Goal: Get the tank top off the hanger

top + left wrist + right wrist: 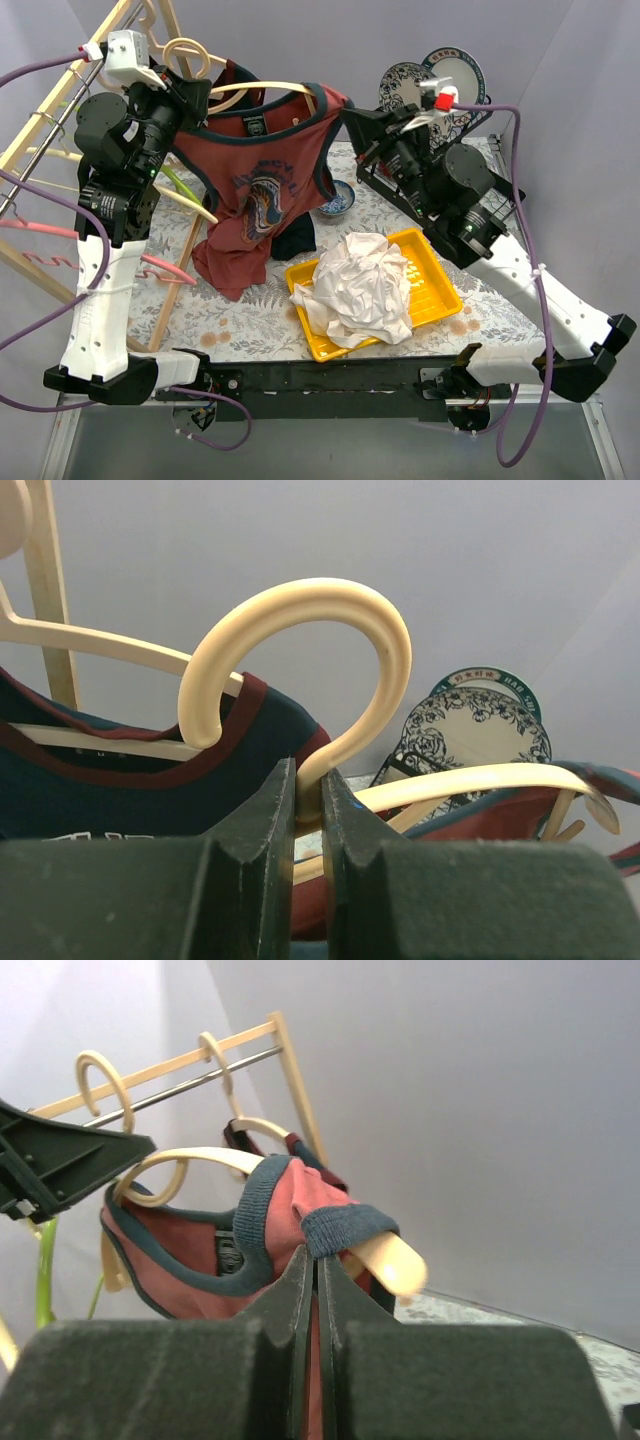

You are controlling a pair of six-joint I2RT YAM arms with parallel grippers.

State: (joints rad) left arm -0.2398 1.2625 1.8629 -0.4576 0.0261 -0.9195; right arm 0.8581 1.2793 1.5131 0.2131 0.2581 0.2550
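Plates (pixel 455 70) and tray (pixel 440 290) flank hanging tank top (pixel 260 180).

Nothing really readable here. The tank top (pixel 262 185) has lettering around its chest print and a neck tag (pixel 254 126), both too blurry. Same goes for the marks on the plate (pixel 487 677) rim.

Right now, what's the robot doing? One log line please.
left gripper: shut on hanger hook | right gripper: shut on tank top shoulder | tank top: still on hanger

white cloth (pixel 360 285) in yellow tray (pixel 432 283)
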